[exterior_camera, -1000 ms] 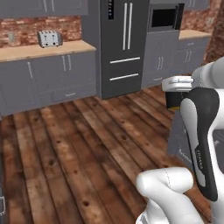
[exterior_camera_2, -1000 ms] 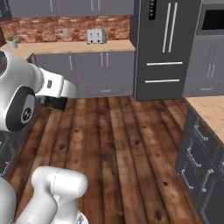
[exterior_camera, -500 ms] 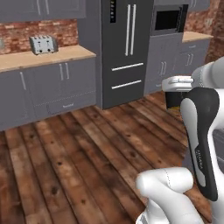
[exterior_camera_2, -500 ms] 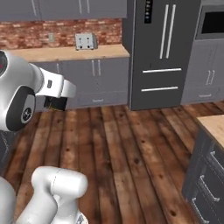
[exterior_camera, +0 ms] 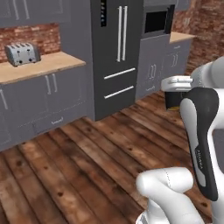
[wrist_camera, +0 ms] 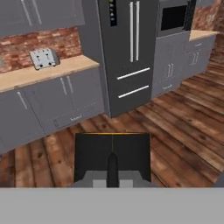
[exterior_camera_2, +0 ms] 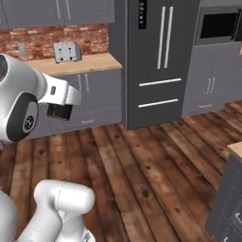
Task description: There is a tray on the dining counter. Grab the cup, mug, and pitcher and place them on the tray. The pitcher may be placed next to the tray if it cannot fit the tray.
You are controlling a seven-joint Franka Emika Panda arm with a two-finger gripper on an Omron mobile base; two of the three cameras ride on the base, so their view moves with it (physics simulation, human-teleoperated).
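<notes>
My gripper (wrist_camera: 111,156), black with a thin orange line along its edge, hangs in the air over the wood floor, shut and empty. From the left base view the black fingers sit just under the white hand, closed on nothing. The right base view has the same fingers (exterior_camera_2: 57,113) below the hand (exterior_camera_2: 60,105), beside the arm's big joint. Tray, cup, mug and pitcher are out of view.
A dark fridge (exterior_camera: 116,52) stands ahead, with a wall oven (exterior_camera: 155,22) to its right. A wood-topped counter (exterior_camera: 39,65) with a toaster (exterior_camera: 22,53) runs along the brick wall. A beige-topped grey counter corner (exterior_camera_2: 235,150) juts in at the right; whether it is the dining counter I cannot tell.
The whole scene has slid left and grown nearer in both base views, so the base has moved. The empty gripper stays shut in the same place relative to the arm.
</notes>
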